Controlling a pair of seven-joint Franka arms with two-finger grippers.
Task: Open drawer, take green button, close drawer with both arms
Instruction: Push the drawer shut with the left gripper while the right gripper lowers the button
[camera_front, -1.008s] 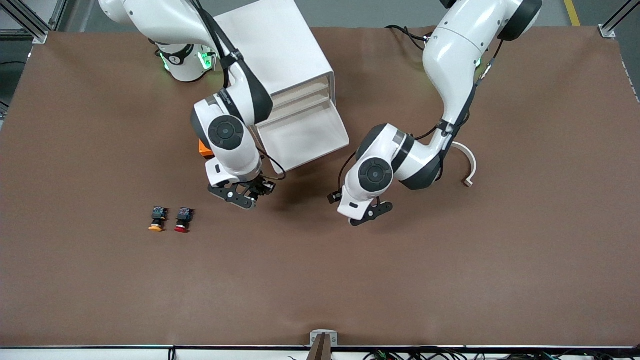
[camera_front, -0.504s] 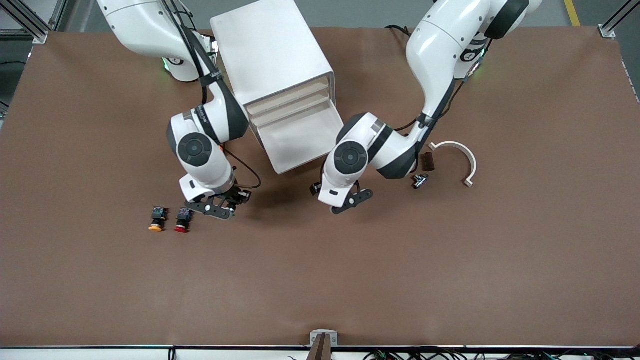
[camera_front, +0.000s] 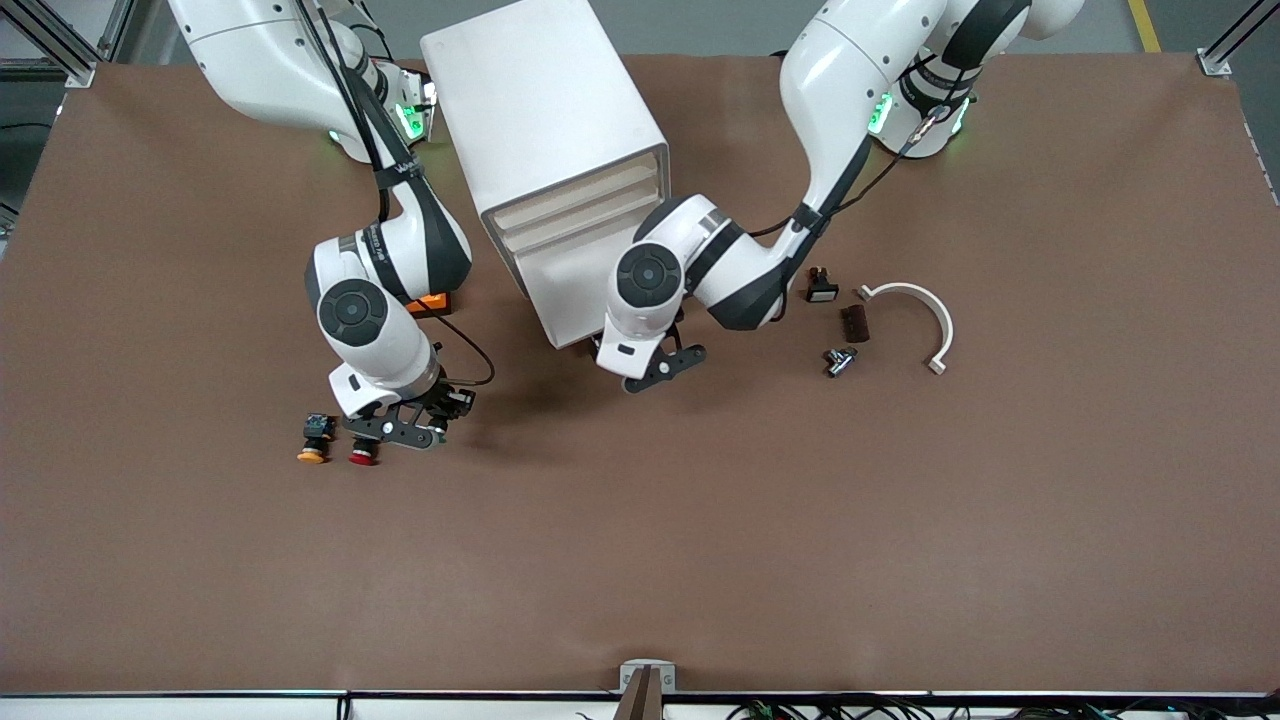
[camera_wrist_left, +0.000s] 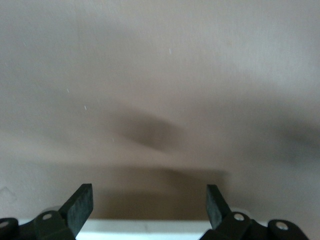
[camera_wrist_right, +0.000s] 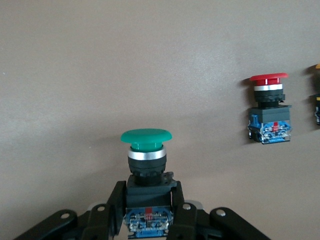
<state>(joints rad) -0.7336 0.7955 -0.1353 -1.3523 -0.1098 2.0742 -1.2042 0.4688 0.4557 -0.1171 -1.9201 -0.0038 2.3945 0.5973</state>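
Your right claw (camera_front: 398, 430) was clamped on the button (camera_wrist_right: 146, 145). It gripped the black body from both sides, and the green cap pointed away from the wrist. It hung over bare table (camera_front: 700, 550), at about seven o'clock from the cabinet (camera_front: 545, 100) in the front view. It was just beside the red-capped button (camera_front: 363, 455), at that button's two o'clock. The red-capped button lay on the table with its cap toward the front camera. The yellow-capped button (camera_front: 313, 440) lay close at its nine o'clock, turned the same way. From the front, the right claw covered most of the green one, so you read it best in the right wrist view.

The drawer (camera_front: 560, 295) stood pulled out below two closed cream fronts. Its white tray opened toward five o'clock.

Your left claw (camera_front: 655, 365) was spread wide and held nothing. It hung at the drawer's front edge, near the middle of it. In the left wrist view both fingers (camera_wrist_left: 80, 206) stood well apart over a pale, shadowed surface, with a white edge between them.

At three o'clock from the drawer lay loose parts:
- a small black-and-white piece (camera_front: 820, 288)
- a brown block (camera_front: 855, 322)
- a metal fitting (camera_front: 838, 360)
- a white curved band (camera_front: 915, 310)

An orange object (camera_front: 432, 302) showed under the right arm's elbow.
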